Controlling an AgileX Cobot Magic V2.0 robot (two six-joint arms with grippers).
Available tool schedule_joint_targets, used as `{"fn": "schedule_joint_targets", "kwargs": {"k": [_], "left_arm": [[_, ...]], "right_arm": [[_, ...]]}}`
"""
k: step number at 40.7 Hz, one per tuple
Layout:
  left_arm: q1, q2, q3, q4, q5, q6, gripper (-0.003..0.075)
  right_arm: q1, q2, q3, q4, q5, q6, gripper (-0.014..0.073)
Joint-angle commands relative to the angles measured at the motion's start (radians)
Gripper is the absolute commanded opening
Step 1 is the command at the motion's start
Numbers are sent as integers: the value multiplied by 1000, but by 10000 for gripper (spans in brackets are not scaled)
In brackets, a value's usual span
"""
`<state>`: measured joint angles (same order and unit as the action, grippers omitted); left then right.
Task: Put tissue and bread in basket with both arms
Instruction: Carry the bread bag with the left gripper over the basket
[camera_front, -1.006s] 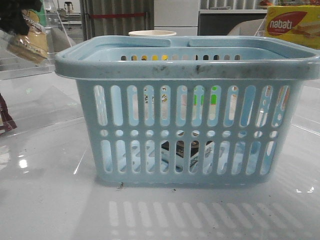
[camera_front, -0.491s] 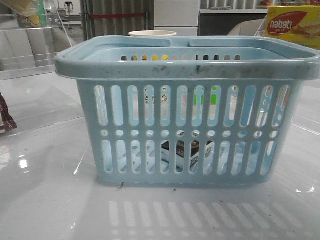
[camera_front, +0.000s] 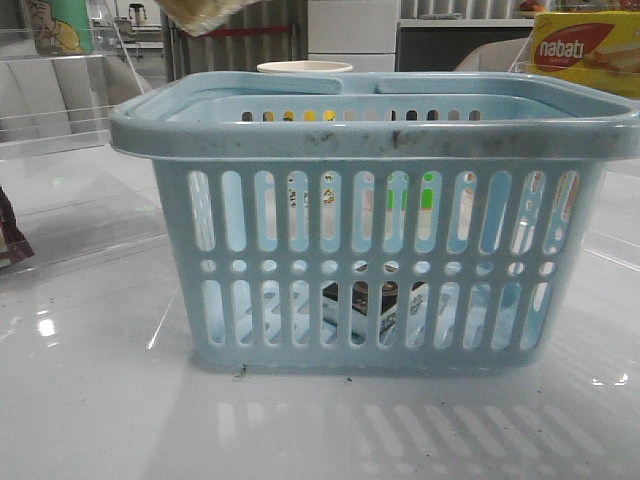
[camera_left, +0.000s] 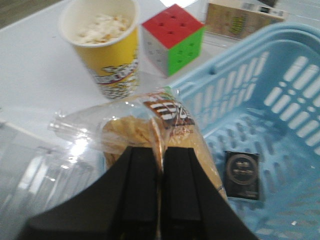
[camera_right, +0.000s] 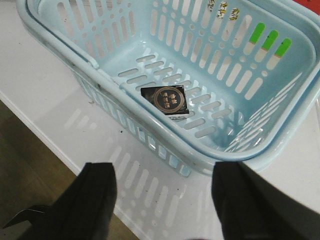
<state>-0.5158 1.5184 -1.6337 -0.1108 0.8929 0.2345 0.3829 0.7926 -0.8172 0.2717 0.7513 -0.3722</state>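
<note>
The left claw (camera_left: 160, 170) is clamped on the bread (camera_left: 165, 145), its jaws pinched together on the clear wrap over the slice, which hangs above the basket (camera_left: 280, 100) near its rim. The tissue (camera_right: 169, 100) already lies flat on the basket floor, toward one side. The right claw (camera_right: 165, 190) stands wide and empty, above the surface (camera_right: 45, 85) just outside the basket wall. The bread looks light and soft; the wrap is probably slick and crinkly, so a grip on film alone could slide, and a hold across the slice's body would be safer, kept gentle so as not to crush it. In the front view only a corner of the bread (camera_front: 200, 14) shows at the top edge, with the claw cut off. There the tissue (camera_front: 365, 300) is only dark patches behind the slots. How much slice the jaws bite, I cannot tell.
</note>
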Motion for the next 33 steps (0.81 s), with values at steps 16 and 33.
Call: {"fn": "schedule_joint_targets", "kwargs": {"k": [16, 33], "left_arm": [[-159, 171, -35, -14, -104, 6, 127], [-159, 278, -35, -11, -137, 6, 148]], "right_arm": [[-3, -5, -25, 6, -70, 3, 521], [-3, -5, -25, 6, -70, 3, 521]]}}
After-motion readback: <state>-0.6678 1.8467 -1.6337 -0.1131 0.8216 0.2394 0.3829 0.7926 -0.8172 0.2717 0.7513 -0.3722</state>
